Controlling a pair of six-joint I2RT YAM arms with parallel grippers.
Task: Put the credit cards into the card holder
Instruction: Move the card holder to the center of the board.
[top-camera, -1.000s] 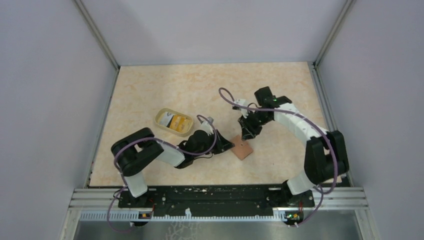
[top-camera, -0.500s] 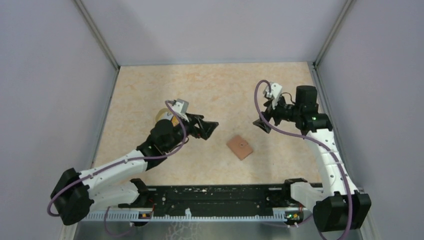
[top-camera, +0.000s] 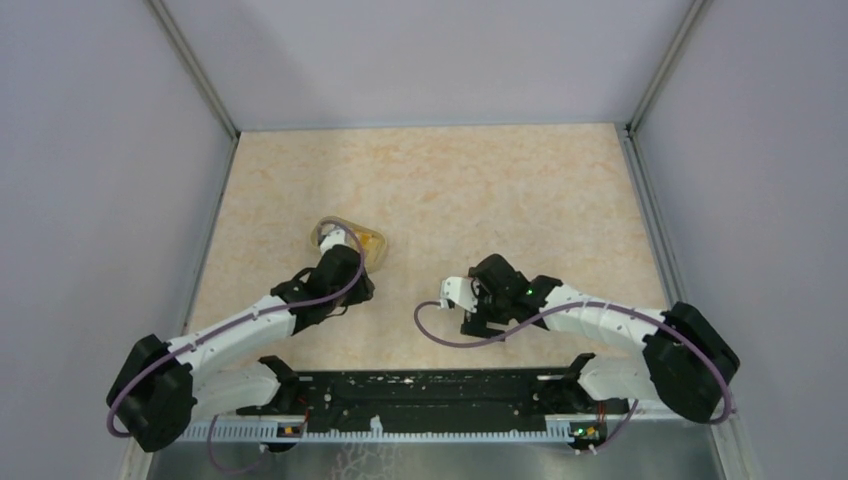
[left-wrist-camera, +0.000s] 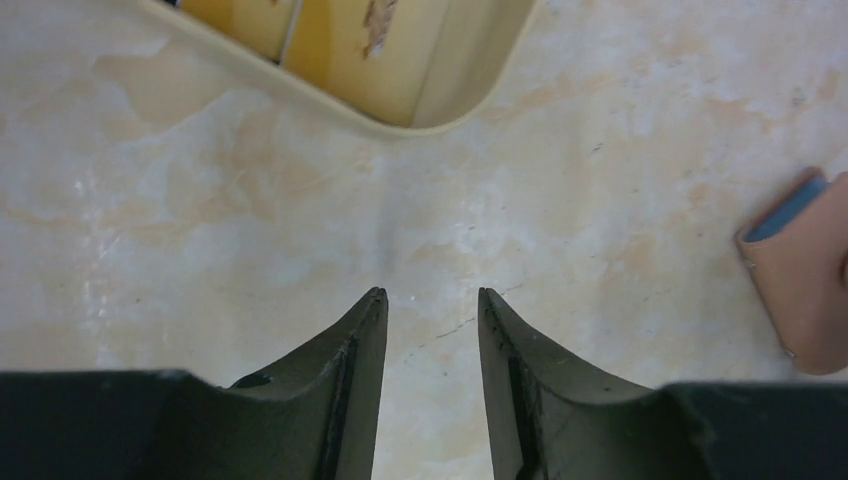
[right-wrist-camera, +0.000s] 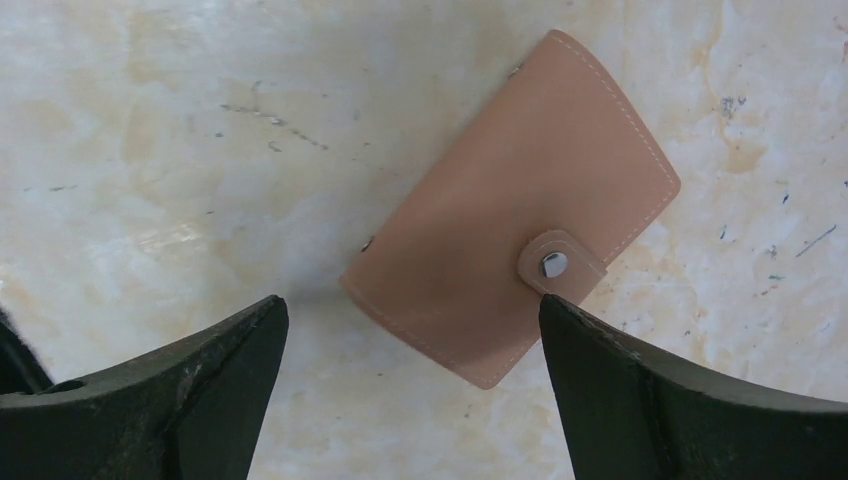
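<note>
**Step in hand – approach to the card holder.** The card holder (right-wrist-camera: 510, 210) lies flat on the bench (right-wrist-camera: 150, 120), closed, with its snap tab (right-wrist-camera: 560, 265) fastened. No card can go in until it is opened, so the task is judged to be at its start.

**Jaws.**
- Right gripper (right-wrist-camera: 410, 300): directly above the card holder, jaws spread wide to either side of it, touching nothing.
- Left gripper (left-wrist-camera: 431, 292): to the left of the card holder, jaws apart by a narrow gap with only bench between them.

**Credit cards.** The credit cards (left-wrist-camera: 330, 40) rest inside a yellowish plastic container (left-wrist-camera: 460, 90), left of the card holder and farther from the arm bases. None is held.

**Orientation.** In the right wrist view the long axis of the card holder runs diagonally, lower left to upper right. The tab wraps over the lower-right long edge, so that edge is probably the opening side and the opposite edge the fold.

**Next move.** Release the snap and fold the cover back – likely one gripper pinning the body while the other lifts the tab.
</note>
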